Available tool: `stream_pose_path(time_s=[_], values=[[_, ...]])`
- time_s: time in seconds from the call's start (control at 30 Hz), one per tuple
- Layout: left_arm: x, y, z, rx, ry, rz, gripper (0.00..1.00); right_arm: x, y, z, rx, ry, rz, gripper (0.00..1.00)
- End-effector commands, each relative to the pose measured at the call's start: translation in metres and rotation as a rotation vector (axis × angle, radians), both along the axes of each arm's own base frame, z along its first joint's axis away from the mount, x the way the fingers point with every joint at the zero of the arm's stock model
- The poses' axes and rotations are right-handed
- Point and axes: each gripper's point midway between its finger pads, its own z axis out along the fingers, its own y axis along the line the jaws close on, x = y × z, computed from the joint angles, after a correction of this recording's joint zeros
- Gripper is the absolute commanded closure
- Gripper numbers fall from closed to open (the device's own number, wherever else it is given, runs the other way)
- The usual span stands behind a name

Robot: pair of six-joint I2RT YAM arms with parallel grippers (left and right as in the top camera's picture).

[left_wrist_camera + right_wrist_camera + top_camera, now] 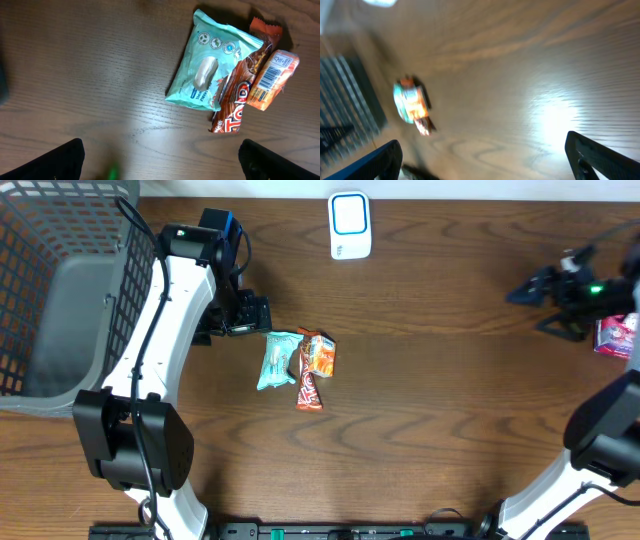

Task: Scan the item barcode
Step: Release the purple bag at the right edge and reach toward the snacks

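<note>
Three snack items lie together mid-table: a teal packet (277, 360) (207, 62), a brown bar (309, 385) (235, 102) and an orange packet (321, 355) (272, 77) whose barcode faces up. A white scanner with a blue frame (350, 225) stands at the table's far edge. My left gripper (248, 315) (160, 165) hovers open just left of the pile, nothing between its fingers (60, 162). At the far right my right gripper (528, 288) (485, 160) is open and empty over bare wood; its view is blurred, with the pile (411, 105) small in the distance.
A grey wire basket (60, 290) (345, 95) fills the left end of the table. A pink packet (615, 333) lies at the right edge beside the right arm. Bare wood stretches between the pile and the right gripper.
</note>
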Motion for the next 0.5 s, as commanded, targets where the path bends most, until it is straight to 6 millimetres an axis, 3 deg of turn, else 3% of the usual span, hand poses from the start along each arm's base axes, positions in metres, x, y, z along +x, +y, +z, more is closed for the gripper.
stream_pose_path(time_s=[0.0, 0.47], values=[[-0.001, 0.003, 0.002, 0.009, -0.005, -0.006, 0.02, -0.011, 0.034, -0.011, 0.003, 0.017, 0.125, 0.01], [-0.001, 0.003, 0.002, 0.009, -0.005, -0.006, 0.02, -0.031, 0.154, -0.094, 0.029, 0.163, 0.218, 0.01]])
